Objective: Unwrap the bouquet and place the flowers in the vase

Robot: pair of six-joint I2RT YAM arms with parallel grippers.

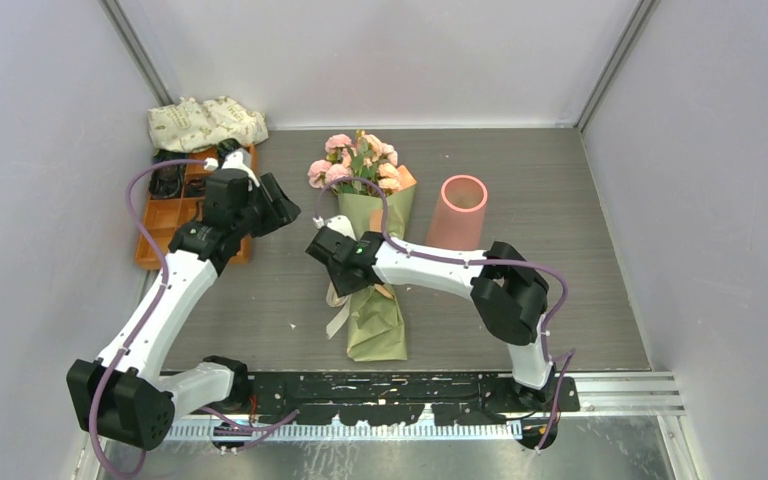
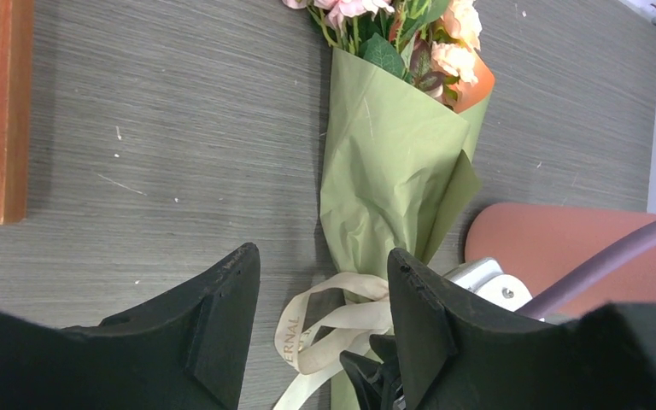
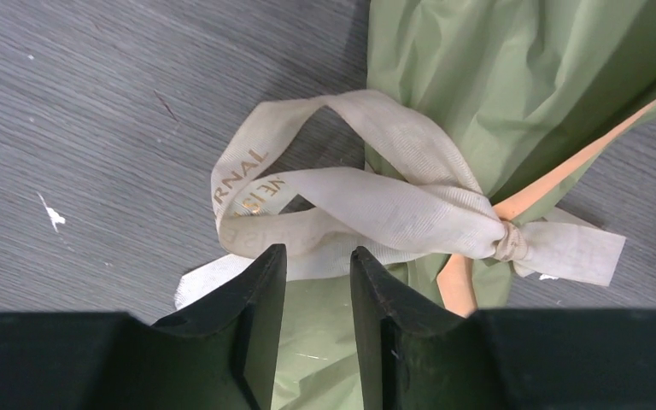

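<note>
The bouquet [image 1: 375, 215] lies flat in mid-table, its olive-green and orange paper cone [image 2: 393, 162] closed, with the pink and peach flowers [image 1: 355, 160] at the far end. A cream ribbon bow [image 3: 376, 205] is tied round the cone, its knot [image 3: 508, 243] intact. My right gripper [image 3: 319, 251] hovers just over the bow, open by a narrow gap, with a ribbon tail lying right past its tips and nothing pinched. Left of the bouquet, my left gripper [image 2: 323, 252] hangs half open and empty above the table. The salmon-pink vase [image 1: 457, 210] stands upright just right of the bouquet.
An orange compartment tray [image 1: 175, 225] sits at the far left, under the left arm. A white leaf-print cloth bundle [image 1: 205, 122] lies behind it in the corner. Grey walls close in the table on three sides.
</note>
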